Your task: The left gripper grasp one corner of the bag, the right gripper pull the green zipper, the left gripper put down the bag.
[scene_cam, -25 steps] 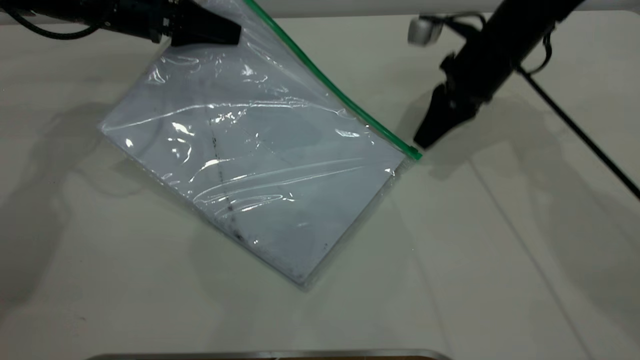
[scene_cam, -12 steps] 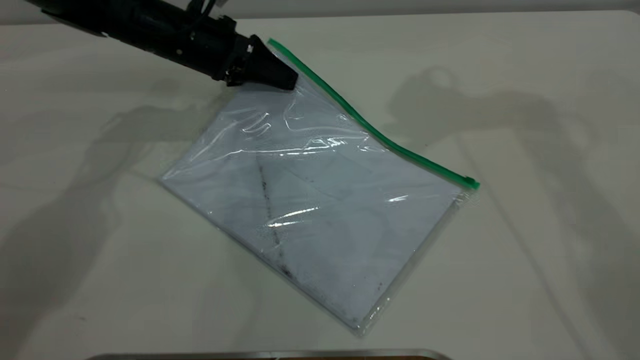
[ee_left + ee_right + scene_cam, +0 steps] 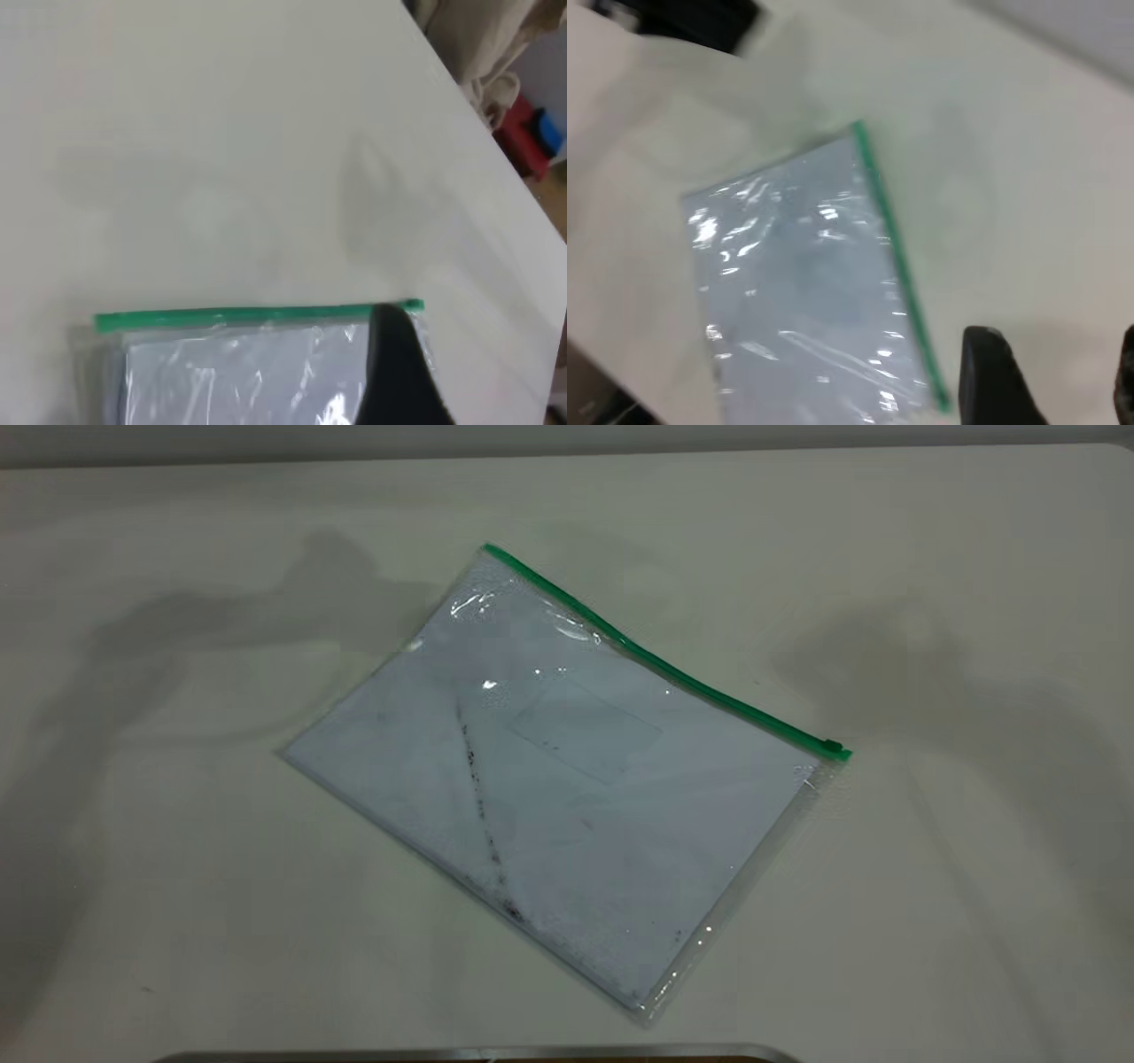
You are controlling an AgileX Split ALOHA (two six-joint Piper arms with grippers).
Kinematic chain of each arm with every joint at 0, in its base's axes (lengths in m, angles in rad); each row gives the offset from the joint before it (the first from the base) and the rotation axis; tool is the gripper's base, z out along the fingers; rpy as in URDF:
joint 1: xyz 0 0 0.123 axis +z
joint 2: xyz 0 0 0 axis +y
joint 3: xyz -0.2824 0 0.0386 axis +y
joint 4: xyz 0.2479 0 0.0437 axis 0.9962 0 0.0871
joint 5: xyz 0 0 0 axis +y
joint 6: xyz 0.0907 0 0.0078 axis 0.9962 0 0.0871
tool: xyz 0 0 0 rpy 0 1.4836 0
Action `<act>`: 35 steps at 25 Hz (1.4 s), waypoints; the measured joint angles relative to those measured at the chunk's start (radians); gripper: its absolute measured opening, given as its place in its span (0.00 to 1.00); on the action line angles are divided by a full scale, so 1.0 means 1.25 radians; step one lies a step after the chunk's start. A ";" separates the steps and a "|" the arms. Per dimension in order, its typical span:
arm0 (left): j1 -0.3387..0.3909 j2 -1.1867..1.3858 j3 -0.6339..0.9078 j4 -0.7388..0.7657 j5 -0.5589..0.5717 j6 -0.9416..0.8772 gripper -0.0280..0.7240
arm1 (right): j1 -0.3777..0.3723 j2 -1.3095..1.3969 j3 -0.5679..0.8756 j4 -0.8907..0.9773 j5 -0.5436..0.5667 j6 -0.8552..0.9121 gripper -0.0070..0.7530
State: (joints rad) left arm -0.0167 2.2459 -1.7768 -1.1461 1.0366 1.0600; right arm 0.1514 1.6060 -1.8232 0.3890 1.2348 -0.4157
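Flat glossy clear bag (image 3: 567, 797) on matte table (image 3: 930, 921), green zipper (image 3: 664, 666), right pincer (image 3: 1050, 381) parted, left pincer (image 3: 399, 372) unclear

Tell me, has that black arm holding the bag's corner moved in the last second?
Yes. It has left the overhead view completely; the bag now lies flat on the table, its green zipper edge no longer lifted.

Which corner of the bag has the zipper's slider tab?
The right-hand corner of the bag in the exterior view: the darker slider tab sits at that end of the green zipper. The far corner shows only plain strip.
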 joint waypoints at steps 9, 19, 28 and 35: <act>0.005 -0.364 0.000 0.297 0.046 -0.233 0.73 | 0.000 -0.394 0.263 -0.192 0.000 0.064 0.51; 0.005 -0.550 0.001 0.471 0.105 -0.475 0.73 | 0.000 -0.704 0.733 -0.236 0.000 0.179 0.51; 0.004 -0.670 0.224 0.585 0.105 -0.608 0.71 | 0.000 -0.833 1.072 -0.274 -0.088 0.246 0.51; 0.004 -0.820 0.662 0.697 0.105 -0.650 0.70 | 0.000 -0.840 1.073 -0.311 -0.104 0.292 0.51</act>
State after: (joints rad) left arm -0.0120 1.2209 -0.9496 -0.2748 1.1677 0.2478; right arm 0.1514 0.5557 -0.4816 0.0000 1.1043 -0.0502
